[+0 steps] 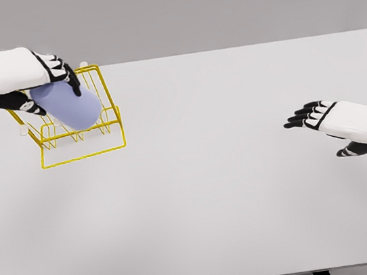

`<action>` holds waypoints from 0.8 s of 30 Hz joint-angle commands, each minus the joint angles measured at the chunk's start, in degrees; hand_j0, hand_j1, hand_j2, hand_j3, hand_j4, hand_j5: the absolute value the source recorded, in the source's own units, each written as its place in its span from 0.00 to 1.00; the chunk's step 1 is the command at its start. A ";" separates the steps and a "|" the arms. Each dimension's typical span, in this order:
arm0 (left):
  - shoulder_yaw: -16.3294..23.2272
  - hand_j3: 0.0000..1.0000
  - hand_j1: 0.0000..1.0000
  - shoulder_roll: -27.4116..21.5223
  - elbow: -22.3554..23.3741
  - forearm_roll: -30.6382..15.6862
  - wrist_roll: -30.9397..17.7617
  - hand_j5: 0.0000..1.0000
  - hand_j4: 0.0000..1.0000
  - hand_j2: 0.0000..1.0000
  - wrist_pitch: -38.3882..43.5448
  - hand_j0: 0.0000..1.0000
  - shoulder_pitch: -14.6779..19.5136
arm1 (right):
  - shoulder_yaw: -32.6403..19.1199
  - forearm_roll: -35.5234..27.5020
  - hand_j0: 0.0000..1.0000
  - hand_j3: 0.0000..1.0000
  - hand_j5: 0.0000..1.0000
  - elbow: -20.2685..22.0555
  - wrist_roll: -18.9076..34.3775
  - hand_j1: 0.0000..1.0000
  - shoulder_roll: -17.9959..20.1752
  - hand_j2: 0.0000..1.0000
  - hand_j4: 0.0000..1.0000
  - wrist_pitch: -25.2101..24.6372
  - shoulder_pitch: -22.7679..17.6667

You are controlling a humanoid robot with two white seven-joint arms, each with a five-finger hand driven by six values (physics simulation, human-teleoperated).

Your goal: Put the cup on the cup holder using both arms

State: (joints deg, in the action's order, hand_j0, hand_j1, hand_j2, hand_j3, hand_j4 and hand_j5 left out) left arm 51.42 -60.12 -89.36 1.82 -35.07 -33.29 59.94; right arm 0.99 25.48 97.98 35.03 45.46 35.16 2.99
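One cup point(70, 105), pale lilac-blue, is over the yellow wire cup holder point(76, 128) at about ten o'clock on the white table point(229, 172). The cup is tilted, its open end pointing toward the lower right, and its body overlaps the holder's wires; whether it already rests on them or hangs just above cannot be told from this view. The task seems almost complete: the cup is at the holder, and what is left, by judgement, is to settle it there and let it go.

The left hand point(38, 79) is closed on the upper end of the cup, with the black fingers point(64, 69) curled over its top side and the thumb below. The right hand point(336, 126) is well apart, at about three o'clock on the table, with fingers stretched flat toward the left. It holds nothing and touches nothing that can be seen.
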 commanded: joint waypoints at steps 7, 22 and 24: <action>-0.01 0.75 0.75 1.06 0.15 0.38 0.07 0.75 0.75 0.75 0.15 0.75 -0.18 | -0.03 -0.35 1.00 1.00 1.00 0.02 -0.03 1.00 -0.11 1.00 1.00 -0.16 -0.18; -2.20 1.00 1.00 -4.39 -5.03 -19.99 0.07 1.00 1.00 1.00 -1.71 1.00 -0.44 | -0.11 -0.35 1.00 1.00 1.00 0.02 -0.03 1.00 -0.29 1.00 1.00 -0.16 -0.09; -2.29 1.00 1.00 -7.90 -10.29 -33.34 0.07 1.00 1.00 1.00 -1.71 1.00 -4.47 | -0.20 -0.35 1.00 1.00 1.00 0.11 -0.03 1.00 -0.38 1.00 1.00 -0.16 -0.17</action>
State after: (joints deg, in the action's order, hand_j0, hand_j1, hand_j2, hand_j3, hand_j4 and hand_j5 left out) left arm 49.43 -65.11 -96.05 -19.65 -35.04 -35.12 54.42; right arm 0.83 25.48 98.02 35.02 45.09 35.16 2.90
